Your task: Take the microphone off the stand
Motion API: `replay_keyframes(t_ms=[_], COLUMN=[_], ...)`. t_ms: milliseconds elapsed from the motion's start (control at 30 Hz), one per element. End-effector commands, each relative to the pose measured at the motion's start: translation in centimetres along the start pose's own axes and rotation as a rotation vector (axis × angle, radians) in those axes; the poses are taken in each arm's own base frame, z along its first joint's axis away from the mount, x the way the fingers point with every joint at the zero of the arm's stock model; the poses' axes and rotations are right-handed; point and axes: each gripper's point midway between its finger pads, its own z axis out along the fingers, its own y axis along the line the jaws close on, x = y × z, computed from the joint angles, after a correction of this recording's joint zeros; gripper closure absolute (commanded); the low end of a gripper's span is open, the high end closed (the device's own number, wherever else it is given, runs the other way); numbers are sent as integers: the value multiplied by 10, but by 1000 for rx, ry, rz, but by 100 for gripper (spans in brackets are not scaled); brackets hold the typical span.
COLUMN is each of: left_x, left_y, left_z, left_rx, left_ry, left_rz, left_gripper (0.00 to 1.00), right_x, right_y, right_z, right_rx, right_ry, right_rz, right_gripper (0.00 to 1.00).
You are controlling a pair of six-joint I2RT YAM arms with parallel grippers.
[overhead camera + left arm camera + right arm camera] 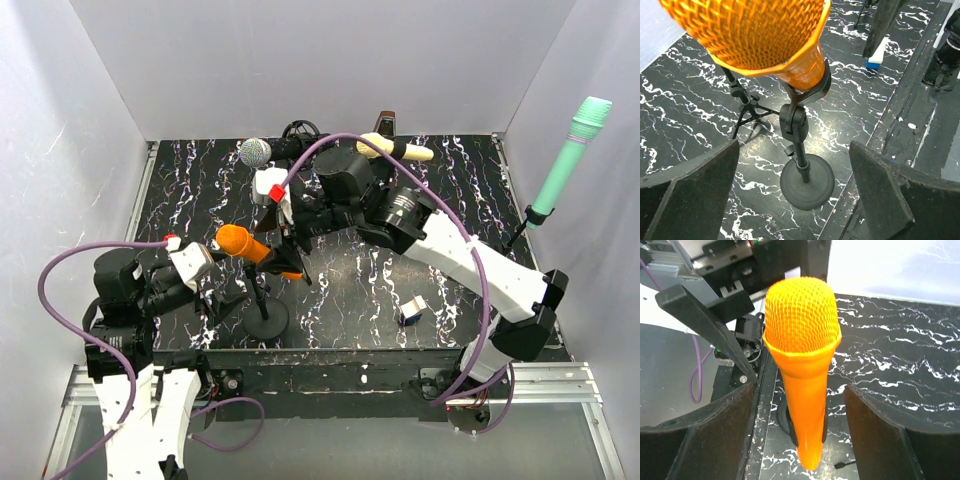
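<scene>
An orange microphone [250,245] lies tilted in the clip of a black stand with a round base [266,322] near the table's front edge. My right gripper [288,238] is open, and its fingers straddle the microphone's handle [807,405] with gaps on both sides in the right wrist view; the gripper [800,440] touches nothing. My left gripper [212,272] is open and empty, just left of the stand. In the left wrist view the mesh head [755,35] fills the top, with the clip [810,90] and base [806,186] below, ahead of the gripper [792,195].
A silver-headed microphone [256,152] and a beige one [395,148] stand at the back. A green microphone [568,160] on a stand is at the far right. A small white and blue block [412,310] lies front right. A tripod stand [742,107] is beside the round base.
</scene>
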Motion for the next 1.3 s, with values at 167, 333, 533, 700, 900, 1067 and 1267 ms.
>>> replay_keyframes(t_ms=[167, 333, 533, 700, 900, 1067, 1267], left_x=[2, 11, 5, -2, -5, 5, 17], left_y=[-3, 4, -10, -4, 4, 1, -1], left_z=[10, 17, 24, 27, 32, 37, 40], left_rx=[62, 61, 195, 202, 211, 248, 260], left_ry=[-63, -85, -182, -209, -233, -229, -220], left_rz=[-14, -4, 52, 37, 28, 11, -12], left_gripper=[14, 21, 42, 41, 57, 69, 88], right_x=[-15, -11, -7, 1, 5, 4, -8], right_y=[4, 2, 2, 1, -2, -5, -9], right_z=[23, 24, 23, 19, 20, 22, 17], right_rx=[-46, -44, -32, -15, 0, 10, 35], right_ry=[-39, -30, -18, 2, 11, 10, -4], right_rz=[-26, -35, -31, -49, -47, -51, -70], right_gripper=[28, 44, 66, 82, 91, 96, 99])
